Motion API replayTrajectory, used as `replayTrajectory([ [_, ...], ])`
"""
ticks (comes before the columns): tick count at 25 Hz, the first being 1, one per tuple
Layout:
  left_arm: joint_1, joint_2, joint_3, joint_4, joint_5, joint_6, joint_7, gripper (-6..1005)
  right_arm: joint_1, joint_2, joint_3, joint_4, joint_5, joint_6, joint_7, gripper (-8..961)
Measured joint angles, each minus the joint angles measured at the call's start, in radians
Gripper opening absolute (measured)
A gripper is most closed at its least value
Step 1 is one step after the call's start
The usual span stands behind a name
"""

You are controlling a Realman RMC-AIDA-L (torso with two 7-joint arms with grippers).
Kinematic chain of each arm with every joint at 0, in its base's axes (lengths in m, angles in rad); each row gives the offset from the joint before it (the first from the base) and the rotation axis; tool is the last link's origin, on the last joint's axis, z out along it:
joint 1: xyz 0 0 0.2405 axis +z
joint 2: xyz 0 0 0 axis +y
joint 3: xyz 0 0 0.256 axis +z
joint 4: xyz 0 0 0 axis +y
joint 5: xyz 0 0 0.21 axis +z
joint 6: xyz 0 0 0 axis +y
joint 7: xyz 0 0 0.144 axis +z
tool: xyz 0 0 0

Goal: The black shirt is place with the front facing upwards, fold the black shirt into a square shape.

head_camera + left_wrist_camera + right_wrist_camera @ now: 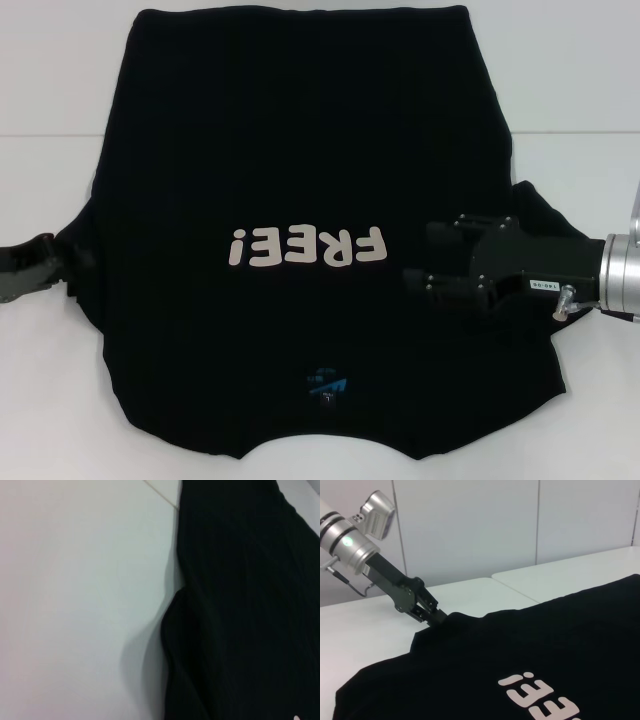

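Left end effector (436, 618) closing on black shirt, right end effector (425, 265) above it

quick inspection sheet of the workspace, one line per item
surface: white table, seam between panels visible
job's things: black shirt spread flat, front up, FREE! lettering showing, not yet folded
clutter: nothing seen
grippers: left gripper at the shirt's left sleeve edge, fingers closing on the cloth; right gripper over the shirt's right side beside the lettering
cables: thin wire looped by the left wrist
surroundings: pale wall panels behind the table
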Motion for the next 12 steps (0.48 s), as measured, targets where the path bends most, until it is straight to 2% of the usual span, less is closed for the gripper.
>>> replayTrajectory([
  [3, 0.0, 0.0, 0.008, 0.0, 0.0, -0.005, -0.001, 269, 0.0, 0.0, 0.0, 0.0, 0.002, -0.003, 0.0, 771],
  [12, -0.005, 0.006, 0.025, 0.002, -0.001, 0.005, 0.004, 82, 0.0, 0.0, 0.0, -0.001, 0.002, -0.013, 0.0, 773],
])
